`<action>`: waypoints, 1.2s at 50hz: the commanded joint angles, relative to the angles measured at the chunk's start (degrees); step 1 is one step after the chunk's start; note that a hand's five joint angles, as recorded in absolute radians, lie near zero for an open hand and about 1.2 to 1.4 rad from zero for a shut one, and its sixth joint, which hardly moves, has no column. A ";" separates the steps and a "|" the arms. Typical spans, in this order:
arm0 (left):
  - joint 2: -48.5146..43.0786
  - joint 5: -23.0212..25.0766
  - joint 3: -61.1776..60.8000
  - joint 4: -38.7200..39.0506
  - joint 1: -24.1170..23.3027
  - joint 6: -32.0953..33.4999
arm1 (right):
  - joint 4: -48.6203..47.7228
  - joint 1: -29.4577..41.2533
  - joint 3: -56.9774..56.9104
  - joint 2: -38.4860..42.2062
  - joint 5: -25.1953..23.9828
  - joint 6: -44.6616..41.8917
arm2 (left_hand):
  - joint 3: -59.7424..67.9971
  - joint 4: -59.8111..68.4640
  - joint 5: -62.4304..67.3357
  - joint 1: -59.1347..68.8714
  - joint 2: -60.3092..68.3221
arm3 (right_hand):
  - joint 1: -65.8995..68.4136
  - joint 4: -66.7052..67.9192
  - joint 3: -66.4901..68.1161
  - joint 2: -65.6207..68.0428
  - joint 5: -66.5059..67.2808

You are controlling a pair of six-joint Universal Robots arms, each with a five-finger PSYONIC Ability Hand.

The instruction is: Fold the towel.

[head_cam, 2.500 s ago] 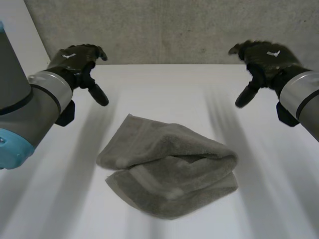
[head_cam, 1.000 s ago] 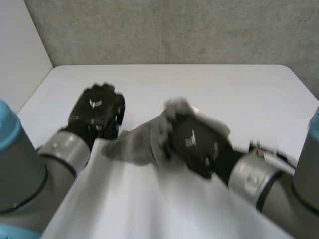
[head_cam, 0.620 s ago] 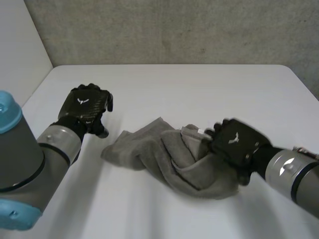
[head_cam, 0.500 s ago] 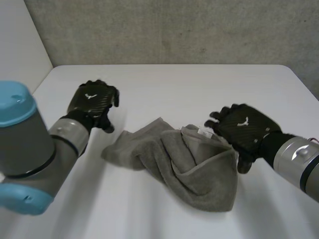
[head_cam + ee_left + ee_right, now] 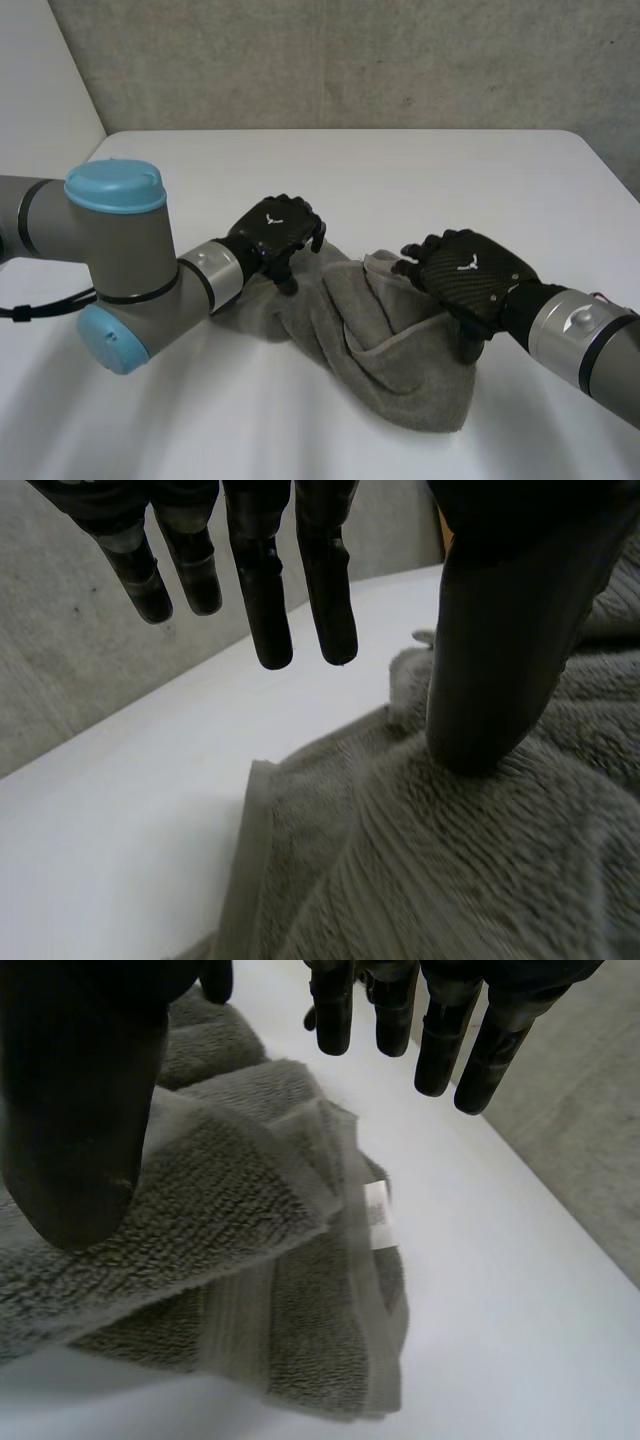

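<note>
A grey towel (image 5: 385,345) lies crumpled in a loose heap at the middle of the white table. My left hand (image 5: 272,228) rests over its left end. In the left wrist view the fingers (image 5: 265,610) hang straight above the bare table past the towel's hem (image 5: 250,830), while the thumb (image 5: 490,680) presses onto the cloth. My right hand (image 5: 465,272) sits on the towel's right side. Its fingers (image 5: 440,1050) stand straight above the folded corner with a white label (image 5: 377,1215), and its thumb (image 5: 80,1110) lies on top of a fold (image 5: 230,1220). Neither hand grips the cloth.
The white table (image 5: 450,170) runs back to a grey wall. My left arm's elbow with its light-blue cap (image 5: 115,185) reaches low across the table's left side. The right forearm (image 5: 580,345) comes in from the right.
A second ago both hands were open at the bunched towel. They are still open, and the towel lies in a heap. The left hand has swung right onto its left end.
</note>
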 commanded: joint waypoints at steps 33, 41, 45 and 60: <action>23.11 -4.32 -26.82 -4.70 -0.09 0.54 | 0.00 -5.86 2.29 5.21 6.20 -5.72 | -2.76 -3.11 27.36 26.40 26.14 | 66.24 -4.37 -2.65 65.95 66.51; 23.48 -4.58 -22.53 -5.24 -0.09 0.54 | 0.70 -5.95 2.73 5.91 7.43 -5.90 | -2.76 -3.11 22.35 21.38 21.13 | 66.24 -4.37 -2.65 65.95 66.51; 20.86 -4.76 -18.93 -4.89 -0.52 0.63 | 0.62 -7.53 2.64 6.09 8.14 -6.34 | -2.76 -3.11 14.44 13.47 13.22 | 66.24 -4.37 -2.65 65.95 66.51; 1.00 -10.12 3.66 -1.38 -4.04 0.72 | 0.53 -14.04 3.08 5.56 12.27 -8.81 | -2.76 -3.11 7.53 6.57 6.31 | 4.74 -4.37 -2.65 4.44 5.01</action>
